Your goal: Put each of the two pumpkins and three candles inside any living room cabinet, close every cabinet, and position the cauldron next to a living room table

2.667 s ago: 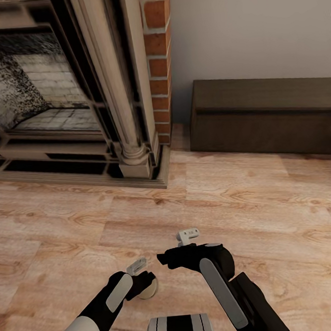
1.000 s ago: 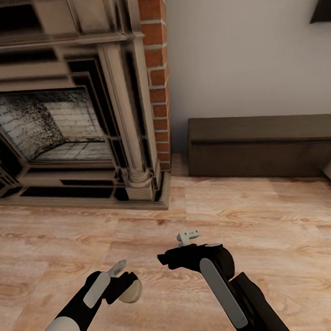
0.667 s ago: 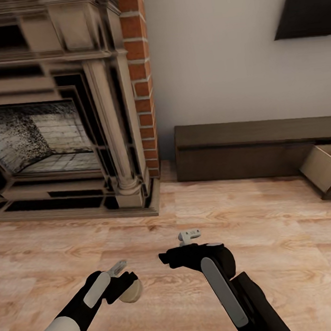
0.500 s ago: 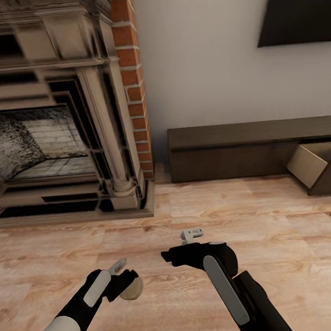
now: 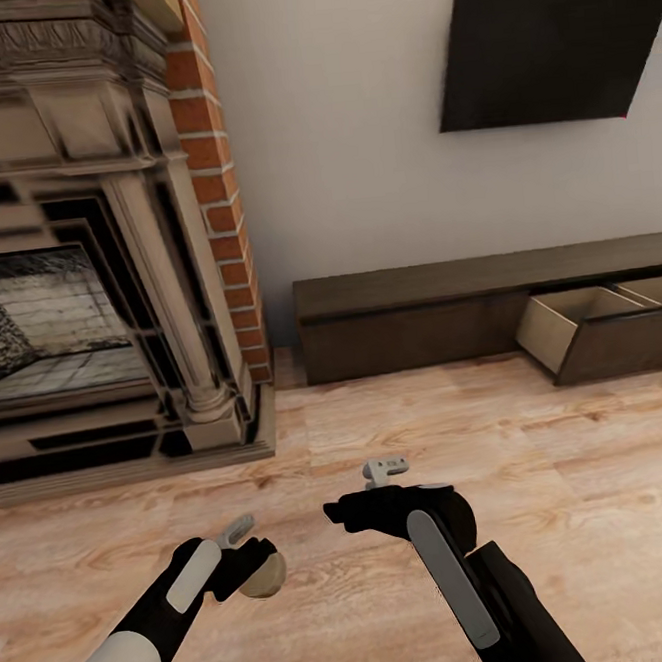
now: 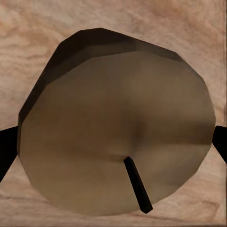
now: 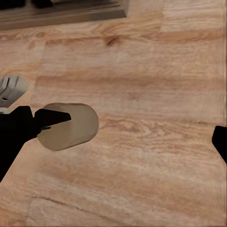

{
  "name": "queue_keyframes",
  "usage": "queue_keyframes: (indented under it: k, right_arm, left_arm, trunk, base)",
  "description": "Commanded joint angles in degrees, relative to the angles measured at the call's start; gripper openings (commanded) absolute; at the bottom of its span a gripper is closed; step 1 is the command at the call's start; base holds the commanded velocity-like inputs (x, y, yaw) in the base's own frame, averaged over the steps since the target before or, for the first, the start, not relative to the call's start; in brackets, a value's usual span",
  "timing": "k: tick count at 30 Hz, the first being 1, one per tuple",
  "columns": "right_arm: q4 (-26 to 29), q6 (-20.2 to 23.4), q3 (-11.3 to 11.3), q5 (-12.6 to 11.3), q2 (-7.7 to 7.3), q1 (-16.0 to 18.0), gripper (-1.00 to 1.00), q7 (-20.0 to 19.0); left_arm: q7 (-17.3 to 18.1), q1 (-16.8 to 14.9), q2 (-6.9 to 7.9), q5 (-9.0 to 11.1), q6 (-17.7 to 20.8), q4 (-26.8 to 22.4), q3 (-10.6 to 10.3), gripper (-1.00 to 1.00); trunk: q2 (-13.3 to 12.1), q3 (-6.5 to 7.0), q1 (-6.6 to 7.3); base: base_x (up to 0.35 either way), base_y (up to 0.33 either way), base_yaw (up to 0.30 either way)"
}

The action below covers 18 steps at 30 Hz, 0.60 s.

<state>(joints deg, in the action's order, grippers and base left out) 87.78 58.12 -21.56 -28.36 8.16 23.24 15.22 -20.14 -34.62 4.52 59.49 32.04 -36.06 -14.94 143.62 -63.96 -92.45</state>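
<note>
left gripper [image 5: 253,562] has its jaws pinching a candle [image 5: 262,575] low over the floor [image 5: 584,469], probably to carry it to the cabinet [image 5: 420,313] with its open drawer [image 5: 581,324], while the right gripper [image 5: 356,504] is empty with jaws spread

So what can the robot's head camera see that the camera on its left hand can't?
The head view alone takes in the room: the fireplace, the brick column, the dark panel on the wall, the long cabinet with its open drawer, and the right gripper. The left wrist view alone shows the candle up close, with its dark wick poking from the flat end. Both views share the candle, held in the left gripper, and the wooden floor beneath it.
</note>
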Motion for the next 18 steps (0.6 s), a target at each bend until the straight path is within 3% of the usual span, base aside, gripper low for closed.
queue_keyframes:
  k: [1,7,18]
  right_arm:
    - [0.03,0.15,-0.04,-0.55,0.01,0.05,1.0,0.6]
    - [0.02,0.18,0.01,-0.55,0.01,0.05,1.0,0.62]
    - [0.12,0.32,0.41,-0.63,0.01,0.05,1.0,0.69]
  left_arm:
    - [-0.63,-0.01,0.09,0.57,0.04,-0.16,-0.35,-1.0]
    - [-0.63,-0.01,0.05,0.62,0.04,-0.23,-0.37,-1.0]
    - [-0.62,-0.01,0.03,0.62,0.04,-0.23,-0.35,-1.0]
  trunk:
    - [0.01,0.18,0.03]
    - [-0.08,1.51,0.19]
    - [-0.22,3.66,0.47]
  base:
    - [0.0,0.0,-0.281]
    - [-0.2,0.0,-0.268]
    - [-0.334,0.0,-0.115]
